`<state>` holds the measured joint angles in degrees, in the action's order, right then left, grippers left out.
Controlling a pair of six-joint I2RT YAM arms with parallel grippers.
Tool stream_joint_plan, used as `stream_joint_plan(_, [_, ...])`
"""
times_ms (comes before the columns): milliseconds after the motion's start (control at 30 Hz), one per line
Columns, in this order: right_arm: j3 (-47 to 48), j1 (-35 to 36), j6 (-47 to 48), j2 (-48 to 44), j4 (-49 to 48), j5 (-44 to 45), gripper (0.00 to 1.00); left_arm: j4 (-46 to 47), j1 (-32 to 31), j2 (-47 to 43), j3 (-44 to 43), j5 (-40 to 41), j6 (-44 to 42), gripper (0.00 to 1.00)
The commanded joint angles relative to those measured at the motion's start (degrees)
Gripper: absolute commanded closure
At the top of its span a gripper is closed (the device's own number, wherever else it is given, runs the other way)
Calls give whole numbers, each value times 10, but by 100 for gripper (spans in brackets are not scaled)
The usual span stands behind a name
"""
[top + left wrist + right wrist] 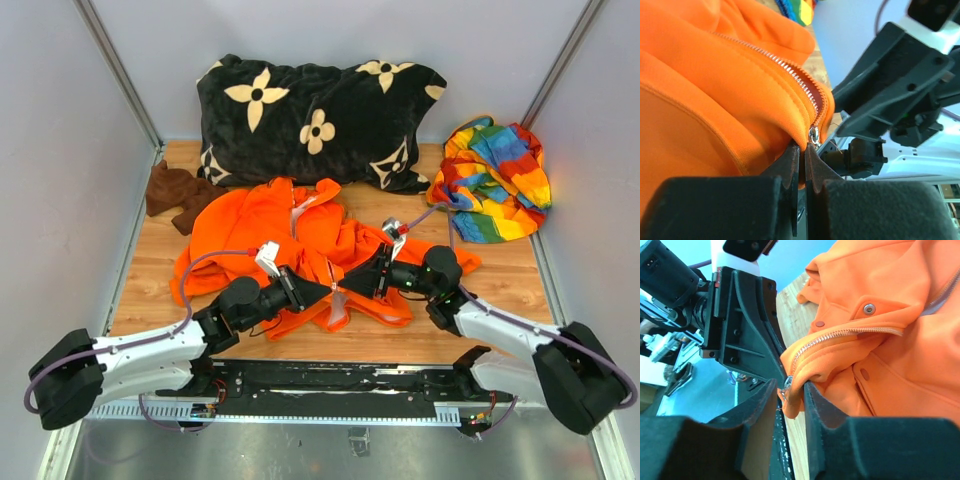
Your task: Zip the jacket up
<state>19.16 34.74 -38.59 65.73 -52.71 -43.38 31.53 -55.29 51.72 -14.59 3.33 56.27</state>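
Tightly, left pincer [801, 154] clamps the jacket [715, 100] edge (right pincer [790, 386] parted around it).

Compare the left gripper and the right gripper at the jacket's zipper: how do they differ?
The left gripper has its jaws pressed nearly together, pinching the jacket at its edge; the right gripper has its jaws apart, with a fold between them. The left reaches in from the left, the right from the right. Both meet tip to tip at one end of the zipper.
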Motion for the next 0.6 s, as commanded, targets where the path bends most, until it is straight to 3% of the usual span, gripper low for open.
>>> stream_joint_plan(0, [31,-7,111,-77,144,46,66,11,0,35,-3,-13,51,100])
stream_joint_plan(233, [63,5,256,-207,402,129,46,45,0,73,-8,-33,82,100])
stream_joint_plan(400, [58,46,324,-269,478,170,35,43,0,73,-13,-34,85,100])
stream_joint_plan(567, [47,142,396,-293,495,283,28,34,0,70,-16,-34,86,100])
